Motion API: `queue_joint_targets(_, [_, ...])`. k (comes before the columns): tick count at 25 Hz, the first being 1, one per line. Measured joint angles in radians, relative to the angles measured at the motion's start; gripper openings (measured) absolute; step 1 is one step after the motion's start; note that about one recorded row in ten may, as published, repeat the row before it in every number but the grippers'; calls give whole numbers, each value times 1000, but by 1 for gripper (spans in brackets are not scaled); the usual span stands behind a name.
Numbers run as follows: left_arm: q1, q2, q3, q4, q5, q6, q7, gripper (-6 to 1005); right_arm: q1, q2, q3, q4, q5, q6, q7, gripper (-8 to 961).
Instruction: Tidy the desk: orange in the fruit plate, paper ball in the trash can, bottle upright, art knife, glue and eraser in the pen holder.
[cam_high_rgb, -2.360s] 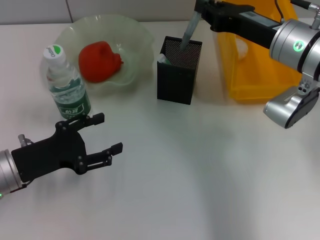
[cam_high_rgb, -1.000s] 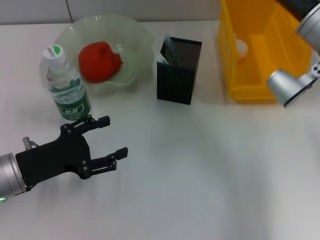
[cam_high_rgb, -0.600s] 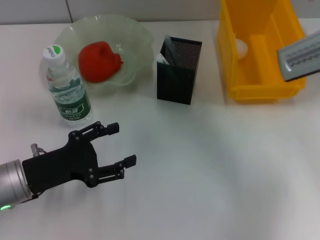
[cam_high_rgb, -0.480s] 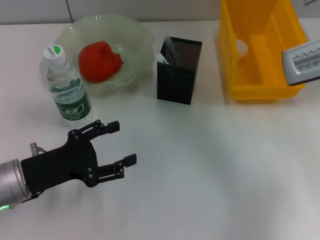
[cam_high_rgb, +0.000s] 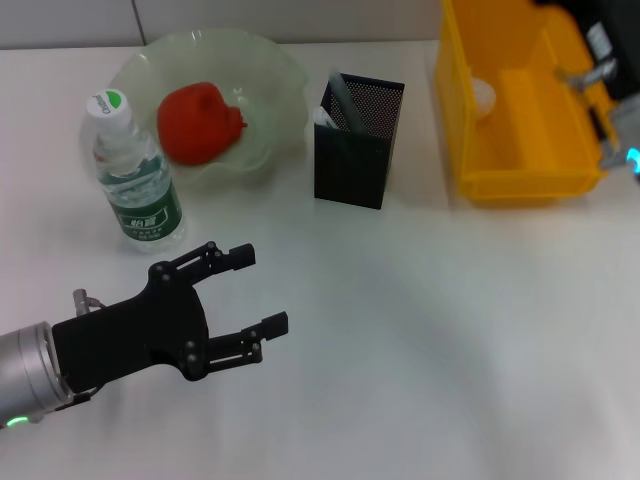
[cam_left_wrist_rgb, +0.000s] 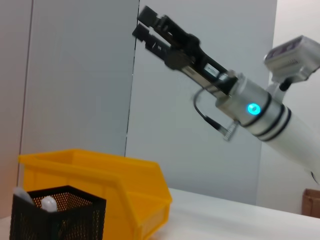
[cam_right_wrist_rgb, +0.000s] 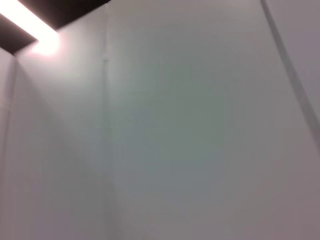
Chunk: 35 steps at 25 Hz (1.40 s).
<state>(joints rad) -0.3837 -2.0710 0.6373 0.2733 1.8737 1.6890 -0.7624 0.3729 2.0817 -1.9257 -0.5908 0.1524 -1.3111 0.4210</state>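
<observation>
Two arms appear in the head view. The black left gripper (cam_high_rgb: 253, 290), fingers spread and empty, hovers low over the white desk (cam_high_rgb: 420, 330), near the upright clear plastic bottle (cam_high_rgb: 131, 170). A red-orange fruit (cam_high_rgb: 198, 122) lies in the pale green glass plate (cam_high_rgb: 275, 70). The black mesh pen holder (cam_high_rgb: 357, 140) stands beside the yellow plastic bin (cam_high_rgb: 520, 110).

In the left wrist view, the right gripper (cam_left_wrist_rgb: 146, 24) is raised high above the bin, fingers wide open, holding nothing.

The right wrist view shows wall and a bright ceiling light.

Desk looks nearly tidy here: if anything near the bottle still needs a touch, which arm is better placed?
Left. The left gripper hovers open, low over the table just in front of the upright bottle. The right gripper is raised high in the air, well above the yellow bin, so it would probably have farther to travel.
</observation>
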Motion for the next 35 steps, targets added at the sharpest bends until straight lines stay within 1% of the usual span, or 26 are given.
queue_joint_targets(1, [0, 0, 0, 0, 0, 0, 0, 846, 0, 0, 0, 0, 0, 0, 0, 759])
queue_joint_targets(2, [-1, 0, 0, 0, 0, 2, 0, 846, -9, -2, 7, 11, -80, -24, 118, 792])
queue_joint_targets(4, [-7, 0, 0, -3, 0, 7, -5, 846, -14, -5, 40, 53, -227, -82, 293, 793])
queue_joint_targets(5, [-13, 0, 1, -12, 0, 9, -8, 846, -11, -12, 87, 116, -373, -163, 414, 793])
queue_joint_targets(6, [-13, 0, 1, -12, 0, 9, -8, 846, -11, -12, 87, 116, -373, -163, 414, 794])
queue_joint_targets(9, [-23, 1, 2, -27, 2, 12, -11, 846, -9, -42, 174, 206, -575, -290, 526, 794])
queue_joint_targets(10, [-24, 1, 2, -28, 4, 12, -12, 846, -7, -70, 219, 246, -694, -341, 553, 794])
queue_joint_targets(11, [-25, 1, 4, -28, 6, 12, -13, 846, -7, -70, 219, 246, -694, -341, 553, 794])
queue_joint_targets(13, [-28, 1, 9, -29, 9, 12, -13, 846, 2, -102, 255, 278, -822, -363, 562, 794])
queue_joint_targets(14, [-29, 1, 13, -29, 10, 13, -13, 846, 10, -113, 269, 290, -873, -363, 562, 794])
queue_joint_targets(15, [-30, 2, 14, -29, 11, 13, -14, 846, 32, -133, 299, 313, -988, -358, 562, 794])
queue_joint_targets(16, [-31, 4, 15, -27, 12, 13, -15, 846, 32, -133, 299, 313, -988, -358, 562, 794])
queue_joint_targets(19, [-34, 7, 23, -17, 23, 14, -33, 846, 76, -160, 350, 335, -1178, -331, 578, 794])
queue_joint_targets(20, [-38, 9, 41, -11, 25, 15, -48, 846, 96, -167, 364, 333, -1261, -293, 600, 794])
queue_joint_targets(21, [-39, 10, 61, -2, 26, 15, -58, 846, 102, -168, 366, 327, -1287, -273, 608, 794])
queue_joint_targets(22, [-39, 10, 61, -2, 26, 15, -58, 847, 102, -168, 366, 327, -1287, -273, 608, 794])
queue_joint_targets(25, [-49, 11, 129, 34, 27, 4, -116, 847, 111, -169, 367, 298, -1340, -216, 613, 794])
queue_joint_targets(32, [-49, 11, 141, 52, 28, 4, -144, 847, 106, -162, 368, 264, -1346, -180, 584, 794])
queue_joint_targets(35, [-48, 15, 143, 53, 35, 5, -149, 847, 107, -159, 368, 258, -1347, -164, 579, 794])
